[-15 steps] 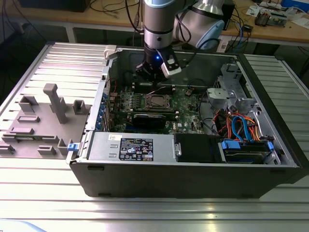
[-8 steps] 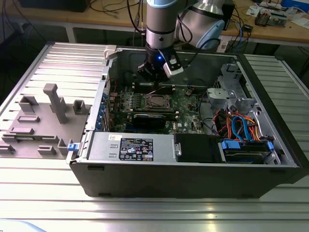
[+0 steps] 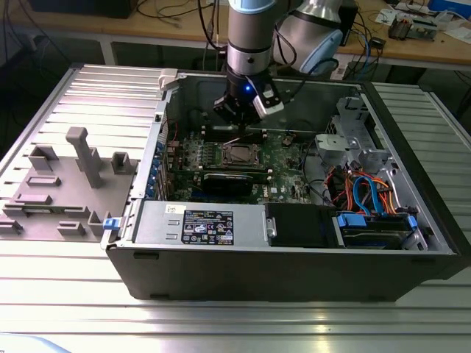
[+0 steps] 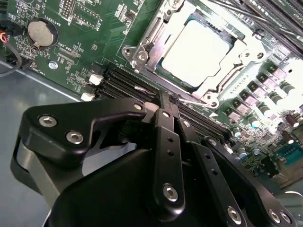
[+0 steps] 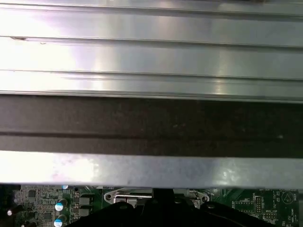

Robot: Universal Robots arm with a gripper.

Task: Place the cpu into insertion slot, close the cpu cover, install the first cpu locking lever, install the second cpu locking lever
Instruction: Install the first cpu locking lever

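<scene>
Fingers (image 4: 163,101) are drawn together with no gap visible in the second wrist view, tips low over the memory slots (image 4: 123,85), holding nothing that can be seen. Just beyond the tips, a thin lever (image 4: 189,100) runs along the insertion slot (image 4: 142,52). Further on, the cpu (image 4: 196,52) sits seated under the closed cpu cover (image 4: 227,71). Judgement: press the lever squarely, keeping tips clear of board components.
</scene>
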